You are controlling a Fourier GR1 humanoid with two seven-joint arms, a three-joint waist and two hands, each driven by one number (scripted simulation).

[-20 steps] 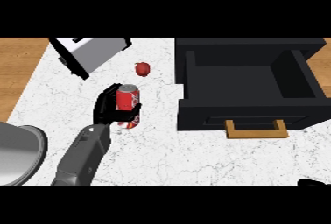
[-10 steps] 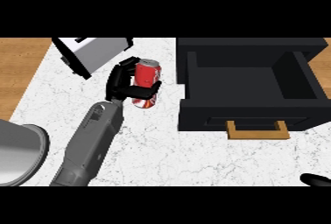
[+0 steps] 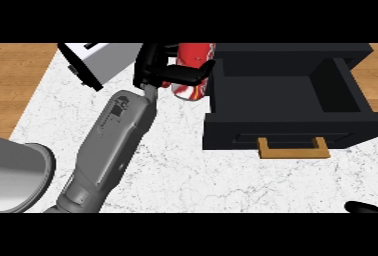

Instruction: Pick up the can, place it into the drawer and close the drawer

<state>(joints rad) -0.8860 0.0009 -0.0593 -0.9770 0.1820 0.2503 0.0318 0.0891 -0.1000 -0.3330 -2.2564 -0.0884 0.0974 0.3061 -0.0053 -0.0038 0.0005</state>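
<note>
My left hand (image 3: 159, 70) is curled round a red can (image 3: 193, 57) with a silver bottom and holds it up off the counter, tilted, right at the left wall of the black drawer (image 3: 229, 132). That drawer stands pulled out with a tan handle (image 3: 293, 148) on its front; its inside looks dark and bare. The can's upper end runs into the frame's top band. Only a black tip of my right hand (image 3: 362, 206) shows at the lower right edge.
A white and black appliance (image 3: 96, 60) sits at the back left of the white marble counter (image 3: 184, 175). A grey rounded vessel (image 3: 18, 175) lies at the lower left. Wooden surface (image 3: 22, 85) runs along the counter's left side.
My left hand has carried the can up and to the right, from mid-counter to the drawer's left edge. The small red object behind it is mostly hidden from sight now.
</note>
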